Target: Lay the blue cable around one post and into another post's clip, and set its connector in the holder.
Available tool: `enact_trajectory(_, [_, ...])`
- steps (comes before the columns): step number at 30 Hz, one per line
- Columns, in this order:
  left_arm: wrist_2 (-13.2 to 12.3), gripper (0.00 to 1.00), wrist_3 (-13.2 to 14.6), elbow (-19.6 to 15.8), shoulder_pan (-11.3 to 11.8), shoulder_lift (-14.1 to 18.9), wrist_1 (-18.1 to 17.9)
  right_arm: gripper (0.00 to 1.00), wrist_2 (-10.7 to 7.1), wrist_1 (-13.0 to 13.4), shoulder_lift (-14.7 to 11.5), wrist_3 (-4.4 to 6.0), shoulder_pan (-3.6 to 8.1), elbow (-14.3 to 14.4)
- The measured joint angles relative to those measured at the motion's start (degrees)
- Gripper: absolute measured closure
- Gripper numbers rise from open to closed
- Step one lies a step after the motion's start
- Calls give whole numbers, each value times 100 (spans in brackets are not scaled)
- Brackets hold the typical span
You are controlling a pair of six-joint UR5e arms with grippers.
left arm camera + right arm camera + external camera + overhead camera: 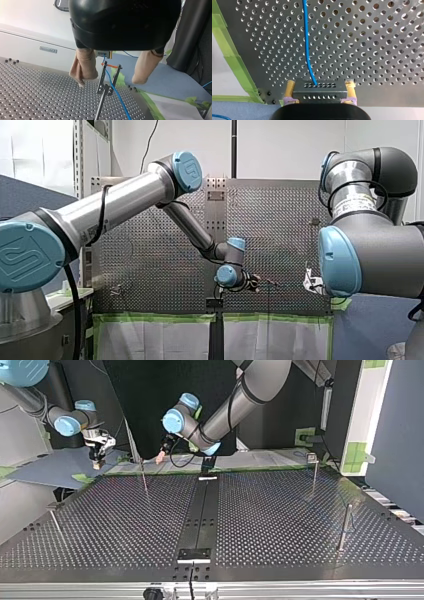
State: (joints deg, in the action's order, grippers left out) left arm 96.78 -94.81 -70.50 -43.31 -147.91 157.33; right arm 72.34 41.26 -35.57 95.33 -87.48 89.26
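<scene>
Cable: we see the thin blue cable (306,37) cross the perforated table (374,37) into a dark multi-hole connector (318,93) | our right gripper (320,85) clamps that connector | post clip (102,77): cable runs between its prongs | our left gripper (110,80) spread wide, straddling the clip

Front view: bright, even light; white wall (285,145) above perforated table (280,235) nearly blown out. Top view dimmer, dark beyond table's far edge, soft sheen across its holes. Wrist views: diffuse light, faint shadows on table.
</scene>
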Motion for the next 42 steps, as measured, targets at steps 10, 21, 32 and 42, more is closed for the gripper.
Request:
enact_trajectory(10, [29,0,-43,3,-11,4,10,100,-14,4,0,54,12,0])
enact_trajectory(21, [97,0,-79,6,-12,20,10,100,-61,9,0,89,-1,0])
enact_trajectory(32, [175,0,-88,6,-12,47,17,100,-62,6,0,92,-7,-1])
enact_trajectory(42, [195,0,-89,4,-16,51,17,100,-66,7,0,79,-17,0])
